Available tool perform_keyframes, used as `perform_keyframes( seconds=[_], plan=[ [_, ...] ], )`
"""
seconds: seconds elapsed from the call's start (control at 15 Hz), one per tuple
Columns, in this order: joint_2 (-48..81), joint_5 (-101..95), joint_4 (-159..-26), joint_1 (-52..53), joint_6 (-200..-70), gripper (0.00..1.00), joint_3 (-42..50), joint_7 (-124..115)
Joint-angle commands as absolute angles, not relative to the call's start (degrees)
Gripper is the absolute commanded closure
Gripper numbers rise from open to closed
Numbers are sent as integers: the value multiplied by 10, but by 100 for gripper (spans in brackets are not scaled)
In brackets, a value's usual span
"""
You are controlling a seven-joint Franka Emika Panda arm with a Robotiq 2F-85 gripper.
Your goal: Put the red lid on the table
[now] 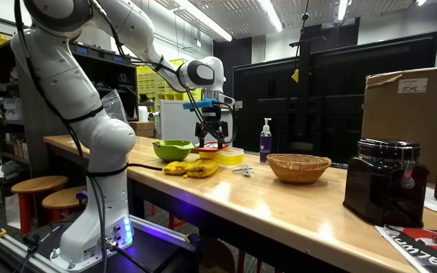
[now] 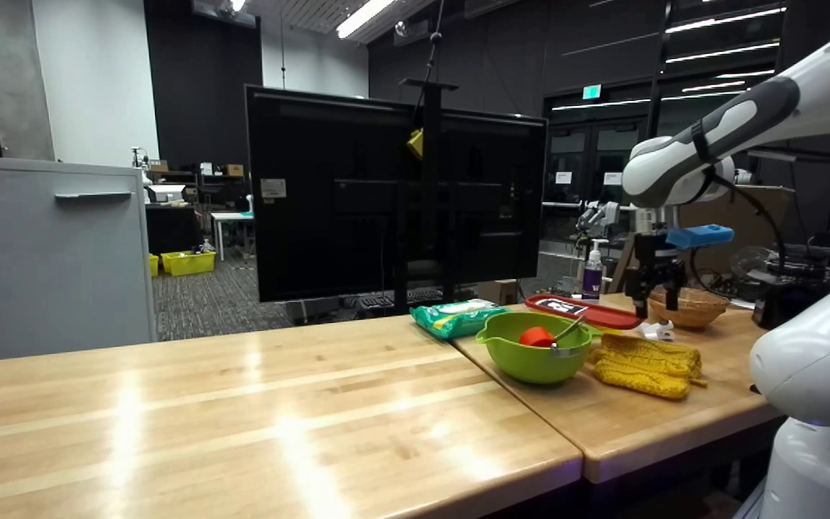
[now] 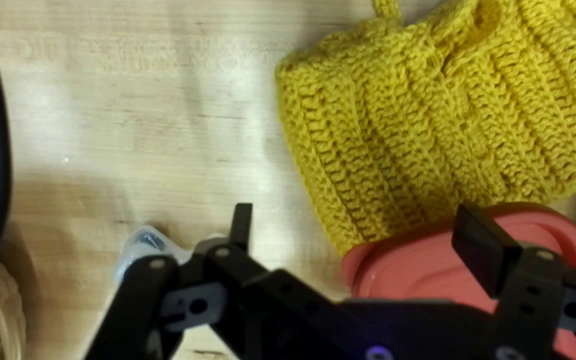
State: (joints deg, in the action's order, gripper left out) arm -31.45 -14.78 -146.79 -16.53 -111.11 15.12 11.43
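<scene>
The red lid (image 1: 208, 149) lies across the clear container with yellow sides (image 1: 230, 156) on the wooden table (image 1: 279, 197). In an exterior view the red lid (image 2: 606, 315) looks slightly tilted, with a black-and-white label on top. My gripper (image 1: 211, 144) is open, with its fingertips at about the lid's height. In the wrist view the gripper (image 3: 355, 220) has its fingers wide apart. One finger is over the red lid (image 3: 418, 270); the other is past its corner, over the table (image 3: 143, 125). The gripper body hides part of the lid. Contact cannot be told.
A green bowl (image 2: 534, 364) holding utensils and a yellow knitted cloth (image 3: 433, 120) sit close to the lid. A small white object (image 1: 246, 169), a pump bottle (image 1: 265, 146) and a woven basket (image 1: 298, 170) stand nearby. A green wipes pack (image 2: 451, 322) lies beside the bowl.
</scene>
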Motion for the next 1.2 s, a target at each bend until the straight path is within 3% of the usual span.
perform_keyframes(
  seconds=[0.0, 0.6, 1.13],
  plan=[
    [-339, -135, -1431, -146, -1080, 0, 159, 167],
    [-388, 34, -1443, -111, -1112, 0, 191, 175],
    [-381, 25, -1447, -116, -1107, 0, 181, 165]
  ],
)
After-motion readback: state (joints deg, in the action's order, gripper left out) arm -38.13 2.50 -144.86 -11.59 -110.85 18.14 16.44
